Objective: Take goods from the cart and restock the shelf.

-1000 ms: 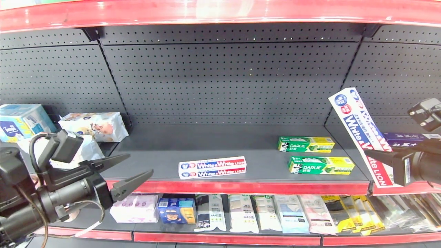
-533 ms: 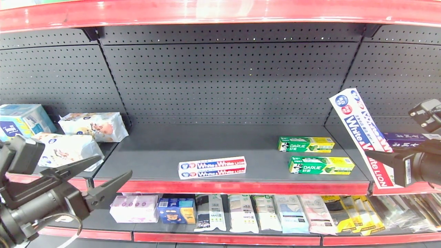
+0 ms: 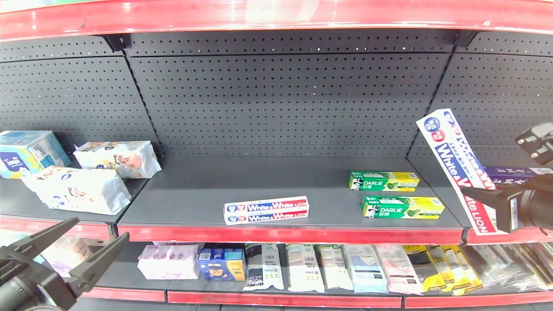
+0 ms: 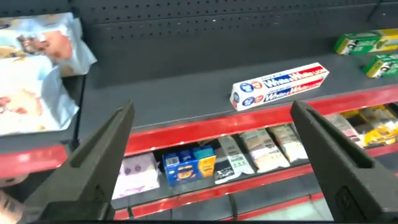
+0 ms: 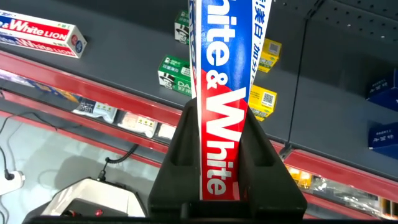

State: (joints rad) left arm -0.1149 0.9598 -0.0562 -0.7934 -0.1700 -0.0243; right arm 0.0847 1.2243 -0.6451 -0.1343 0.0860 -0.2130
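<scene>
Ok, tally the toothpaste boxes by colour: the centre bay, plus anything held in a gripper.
White-and-blue: 2, the shelved box and the held box in the right gripper
Green: 2, the rear green box and the front green box
Total: 4

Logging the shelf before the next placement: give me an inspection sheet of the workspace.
Surface: dark grey metal shelf, red front edge.
Job's things: white, red and blue toothpaste box lying near the front; two green toothpaste boxes right of it; second white toothpaste box, tilted.
Clutter: wrapped tissue packs in the left bay.
Grippers: left gripper open, empty; right gripper shut on the second white toothpaste box.
Cables: black cable on the floor.
Surroundings: black pegboard back panel; packets on the lower shelf.
</scene>
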